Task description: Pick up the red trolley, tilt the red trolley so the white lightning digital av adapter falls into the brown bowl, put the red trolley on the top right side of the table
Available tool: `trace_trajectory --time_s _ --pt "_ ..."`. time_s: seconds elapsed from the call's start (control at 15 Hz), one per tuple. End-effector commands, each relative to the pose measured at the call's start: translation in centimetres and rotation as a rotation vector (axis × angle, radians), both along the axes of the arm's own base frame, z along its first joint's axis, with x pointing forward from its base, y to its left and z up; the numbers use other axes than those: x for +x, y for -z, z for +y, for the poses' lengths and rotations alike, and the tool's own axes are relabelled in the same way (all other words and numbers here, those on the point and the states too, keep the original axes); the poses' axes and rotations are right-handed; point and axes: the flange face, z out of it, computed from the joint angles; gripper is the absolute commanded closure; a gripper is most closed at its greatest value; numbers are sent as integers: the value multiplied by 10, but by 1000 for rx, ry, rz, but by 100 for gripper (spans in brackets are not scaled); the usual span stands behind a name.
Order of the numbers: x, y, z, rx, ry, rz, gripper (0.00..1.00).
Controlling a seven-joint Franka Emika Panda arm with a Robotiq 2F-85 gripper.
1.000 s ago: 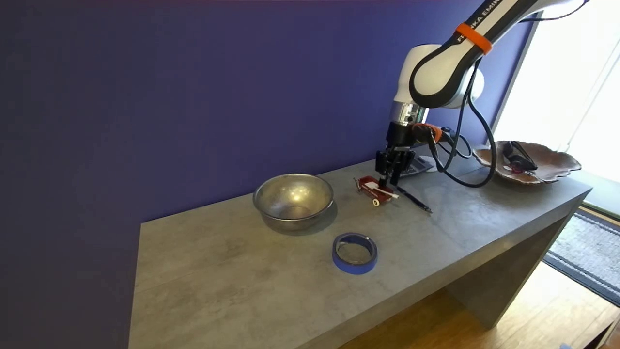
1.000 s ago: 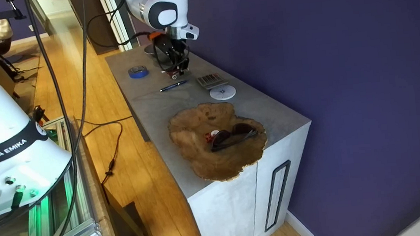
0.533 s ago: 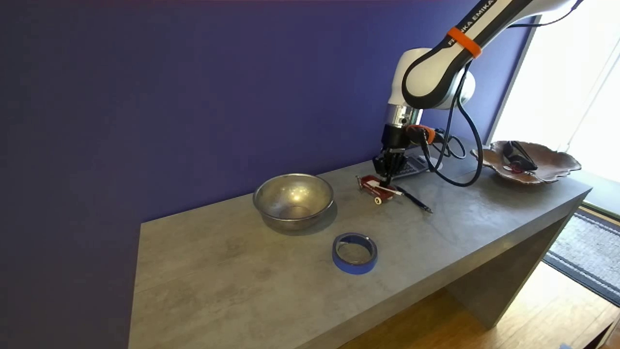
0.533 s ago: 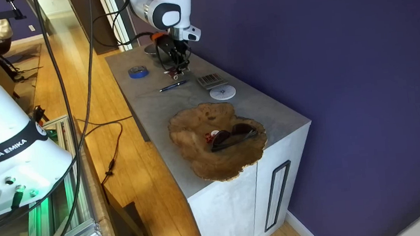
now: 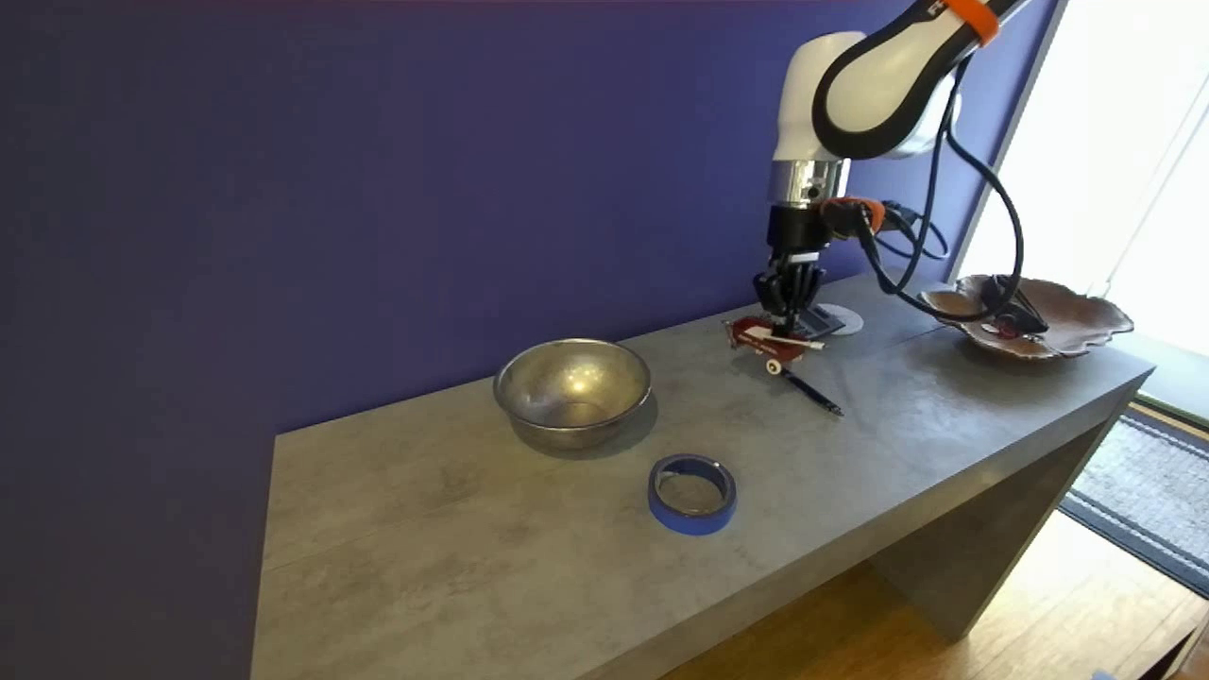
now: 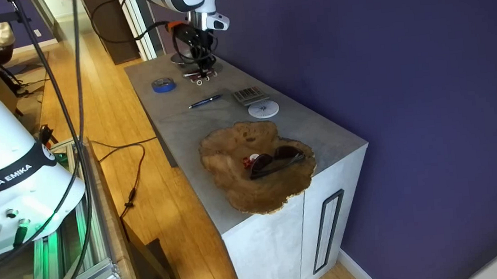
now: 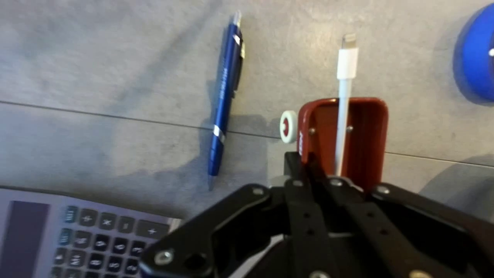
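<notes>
My gripper (image 7: 304, 161) is shut on one side wall of the red trolley (image 7: 366, 141), one finger inside the cart and one outside. In both exterior views the trolley (image 5: 791, 351) hangs above the grey table (image 5: 453, 538), roughly level. Across the cart lies the white lightning digital av adapter (image 7: 347, 63), its metal plug end sticking out past the rim; the fingers hide part of the cart's near end. Well away from the gripper, the brown bowl (image 6: 223, 162) stands at one end of the table, wavy-rimmed, with sunglasses and a small red-and-white item inside.
A blue pen (image 7: 227, 85) lies beside the trolley in the wrist view. Close by are a calculator (image 6: 250, 95) and a white disc (image 6: 264, 110). Elsewhere on the table are a silver bowl (image 5: 572, 430) and a blue tape ring (image 5: 691, 519). A purple wall (image 5: 378, 189) runs behind.
The gripper's fingers have come together on the trolley's side wall. Trolley and adapter have risen off the table with the gripper.
</notes>
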Motion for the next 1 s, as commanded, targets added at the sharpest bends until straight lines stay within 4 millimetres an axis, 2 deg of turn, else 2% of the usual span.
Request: trace_trajectory --time_s 0.0,0.33,0.4,0.53,0.6,0.67,0.8,0.93 --pt "-54 -51 -36 -149 125 -8 99" --pt "-112 -97 -85 -223 386 -64 99" --pt "-77 -77 -67 -197 302 -30 99" --pt "-85 -86 -72 -197 311 -41 96" --pt "-85 -85 -71 -197 309 -39 96" --pt "-75 -75 -69 -207 322 -29 99" --pt "-66 -70 -89 -343 405 -64 99" --pt "-69 -72 -109 -452 438 -74 99"
